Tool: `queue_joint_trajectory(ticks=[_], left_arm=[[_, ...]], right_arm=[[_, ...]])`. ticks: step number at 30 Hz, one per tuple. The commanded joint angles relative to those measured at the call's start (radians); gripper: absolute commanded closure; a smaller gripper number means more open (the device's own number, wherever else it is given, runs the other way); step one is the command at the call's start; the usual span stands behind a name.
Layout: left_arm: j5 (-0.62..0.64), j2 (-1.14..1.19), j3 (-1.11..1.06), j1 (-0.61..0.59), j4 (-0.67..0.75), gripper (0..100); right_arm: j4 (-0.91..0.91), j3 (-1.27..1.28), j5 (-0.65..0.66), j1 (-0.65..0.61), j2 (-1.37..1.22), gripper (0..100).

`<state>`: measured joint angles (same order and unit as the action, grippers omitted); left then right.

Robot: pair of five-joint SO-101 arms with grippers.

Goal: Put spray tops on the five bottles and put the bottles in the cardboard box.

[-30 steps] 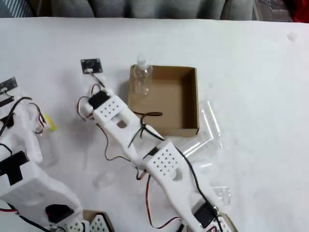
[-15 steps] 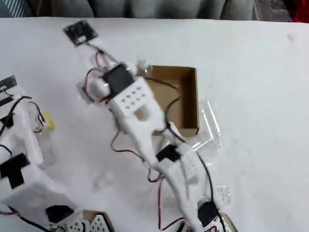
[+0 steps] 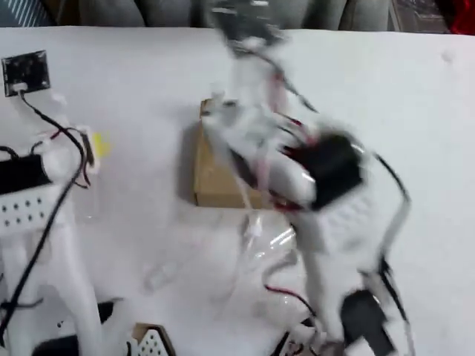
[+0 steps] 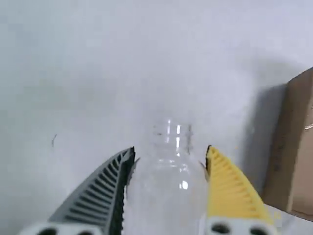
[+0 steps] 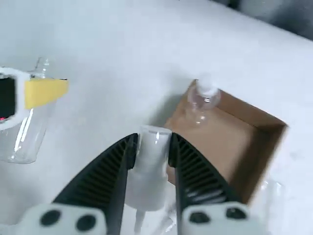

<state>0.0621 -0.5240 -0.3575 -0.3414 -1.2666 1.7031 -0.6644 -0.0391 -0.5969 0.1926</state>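
My left gripper (image 4: 168, 152), with one grey and one yellow finger, is shut on a clear bottle (image 4: 168, 181) whose neck is open and bare. From the right wrist view this bottle (image 5: 27, 132) hangs off the table beside the yellow finger (image 5: 44, 92). The black fingers of my right gripper (image 5: 151, 139) are shut on a white spray top (image 5: 149, 169), held above the table between that bottle and the cardboard box (image 5: 234, 142). One bottle with a white top (image 5: 203, 100) stands in the box's far corner. In the high view the right arm (image 3: 326, 170) stretches over the box (image 3: 211, 182).
Several clear bottles (image 3: 282, 241) lie on the white table near the box's front side. A small clear piece (image 3: 159, 278) lies nearer the arm bases. The left arm (image 3: 44, 200) stands tall at the left edge.
The right arm has swung up and across from left of the box to over it, carrying the spray top. The left arm has risen and shifted toward the far side with its bottle.
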Motion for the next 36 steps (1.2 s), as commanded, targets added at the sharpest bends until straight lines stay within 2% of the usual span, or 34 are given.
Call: queue_joint_trajectory(ticks=[1, 4, 7, 12, 16, 21, 29, 36], left_arm=[[-0.008, -0.168, 0.005, 0.105, 0.000, 98], [-0.009, -0.240, -0.081, 0.180, 0.046, 98], [-0.009, -0.317, -0.218, 0.242, 0.152, 98], [-0.009, -0.460, -0.460, 0.297, 0.374, 98], [-0.009, -0.588, -0.609, 0.308, 0.548, 98], [-0.003, -0.714, -0.709, 0.308, 0.674, 98], [0.000, -0.809, -0.853, 0.308, 0.931, 98], [0.000, -0.961, -1.000, 0.318, 1.126, 98]], right_arm=[[0.022, 0.178, 0.009, 0.114, 0.257, 98.2], [0.013, 0.353, 0.008, 0.171, 0.374, 98.2], [-0.070, 0.535, 0.008, 0.231, 0.463, 98.2], [-0.381, 0.825, 0.003, 0.341, 0.604, 98.2], [-0.664, 1.033, 0.005, 0.380, 0.705, 98.2], [-0.960, 1.201, 0.008, 0.374, 0.786, 98.2], [-1.472, 1.254, 0.003, 0.337, 0.794, 98.2], [-1.761, 1.211, 0.009, 0.174, 0.792, 98.2]])
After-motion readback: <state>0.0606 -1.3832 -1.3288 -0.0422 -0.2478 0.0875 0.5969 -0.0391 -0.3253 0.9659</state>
